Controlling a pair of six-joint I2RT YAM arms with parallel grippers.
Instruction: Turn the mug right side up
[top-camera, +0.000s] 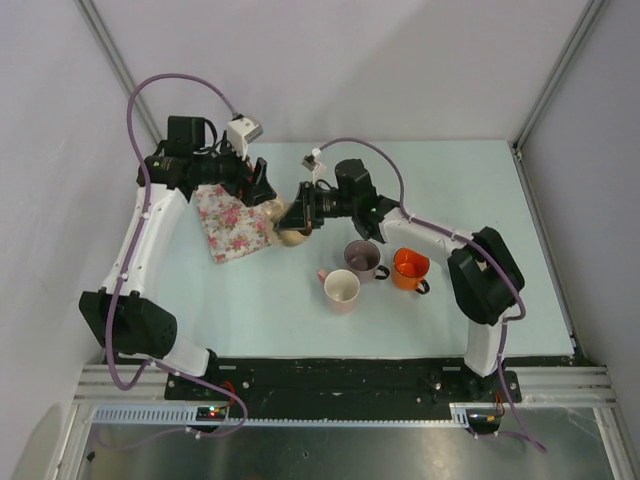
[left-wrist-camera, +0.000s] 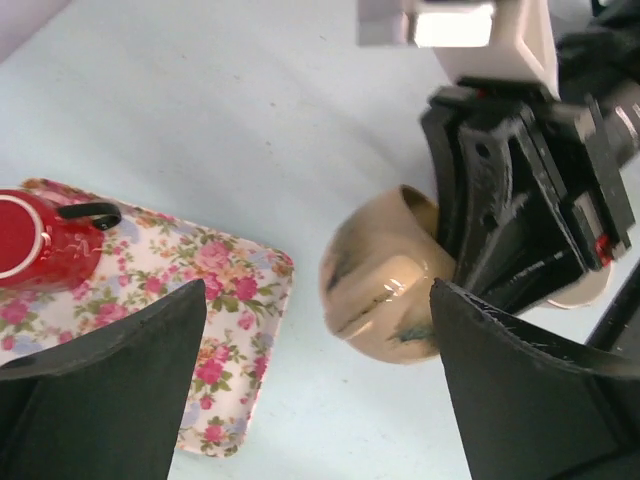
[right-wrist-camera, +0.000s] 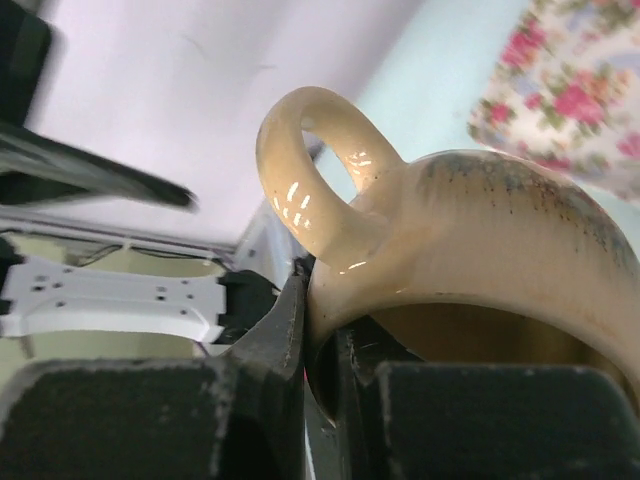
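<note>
Pink roses covered the tray (top-camera: 232, 228) at the far left of the table (top-camera: 250, 300). Only the left wrist camera showed a red mug (left-wrist-camera: 28, 240) with a black handle sitting on the tray; from overhead the left arm hid it. The left claw (top-camera: 264, 194) hung above the tray's right edge with its fingers (left-wrist-camera: 110, 370) spread wide, gripping nothing.

Just right of the tray was the beige mug (top-camera: 292, 236), tipped onto its side with its mouth turned toward the right claw (top-camera: 298, 215). That claw was clamped on the mug's rim. The right wrist camera showed what the overhead view could not: one finger inside the mouth, the other outside the wall, right beside the handle. Whether the mug touched the table could not be told.

Farther right, nearer the arms' bases, three mugs stood mouth up: a pink mug (top-camera: 342, 288), a purple mug (top-camera: 362, 257) and an orange mug (top-camera: 409, 267).
</note>
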